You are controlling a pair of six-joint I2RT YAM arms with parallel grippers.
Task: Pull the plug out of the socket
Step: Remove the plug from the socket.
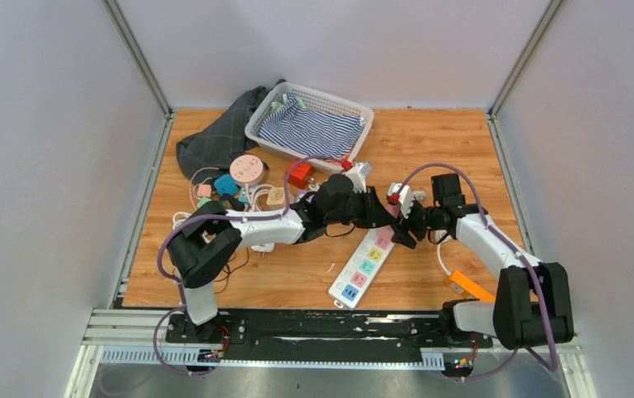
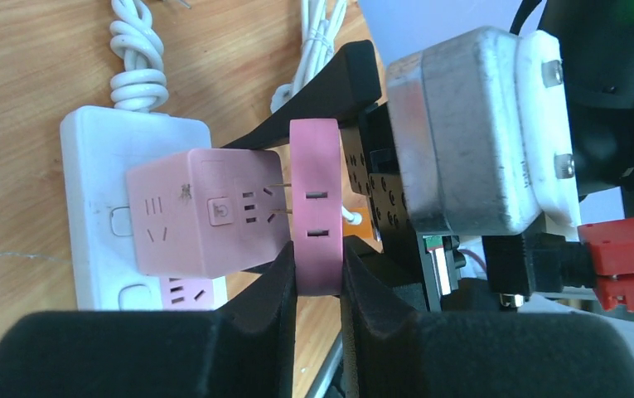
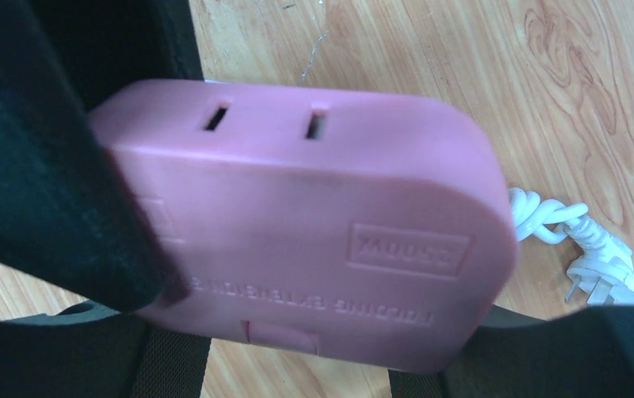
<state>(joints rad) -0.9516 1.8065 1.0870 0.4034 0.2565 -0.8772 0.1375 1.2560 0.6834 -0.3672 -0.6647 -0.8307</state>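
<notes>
The left gripper [image 2: 317, 278] has its fingers [image 2: 276, 286] pinched tight on the thin pink plug [image 2: 317, 166]. The plug's prongs [image 2: 278, 186] show bare beside the pink cube socket [image 2: 201, 211]. The right gripper [image 3: 297, 249] is spread wide and clamped round that socket, over the white power strip [image 2: 98, 166].

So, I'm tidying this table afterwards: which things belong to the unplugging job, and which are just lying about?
In the job: pink plug, pink socket cube.
Lying about: basket, striped cloth, dark cloth, red adapter.
</notes>
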